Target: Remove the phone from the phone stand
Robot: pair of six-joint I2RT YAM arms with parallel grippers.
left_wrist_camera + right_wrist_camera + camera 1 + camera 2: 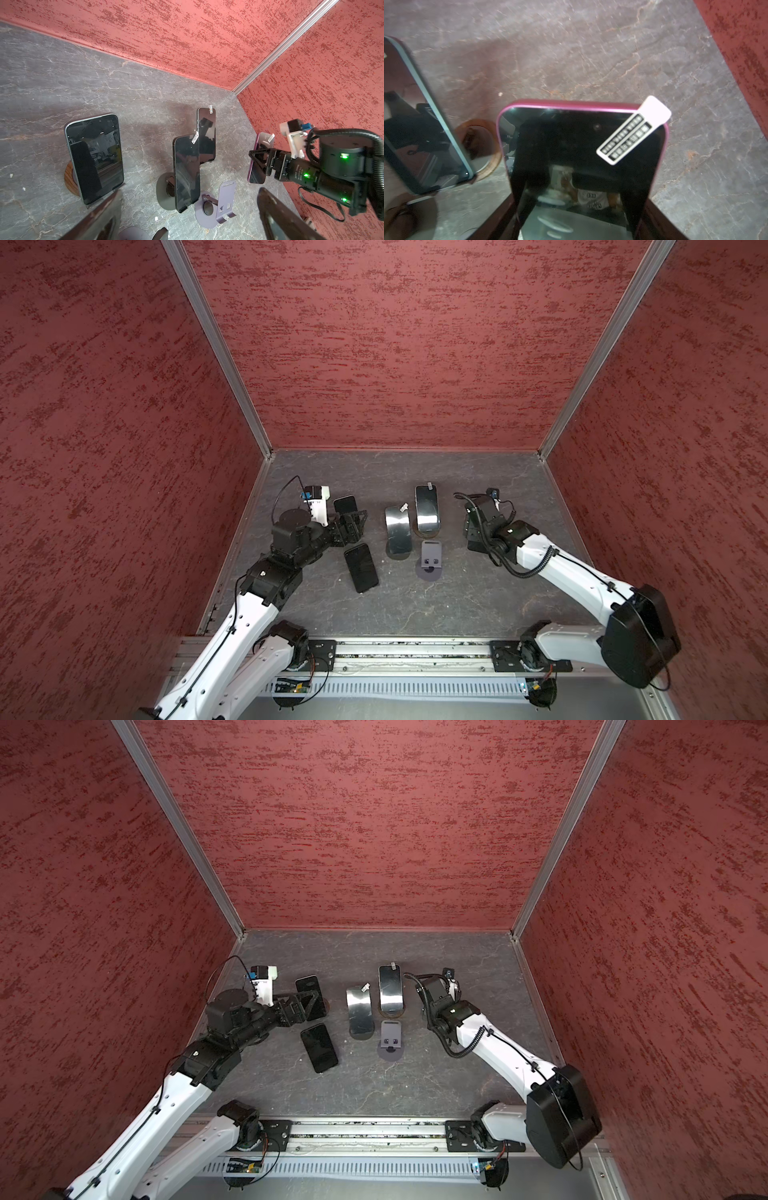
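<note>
With the back wall taken as twelve o'clock, the phone (583,145) is held up by the right gripper at about three o'clock above the table (415,614), hidden under the right arm in both top views. It has a glossy black screen, a pink rim with rounded corners, and a white-and-black label (633,133) sticking out past one top corner. The right gripper (581,199) is closed partway, one finger on each long side of the phone. The phone's bottom edge sits in no stand.

At its nine o'clock, apart from it, a grey-edged phone (425,124) leans on a round wooden stand (488,145). The table towards twelve o'clock is bare, and the red side wall (332,83) is near at three o'clock.

The left gripper (359,524) is spread fully, holding nothing, beside a third phone (345,504) at nine o'clock.
</note>
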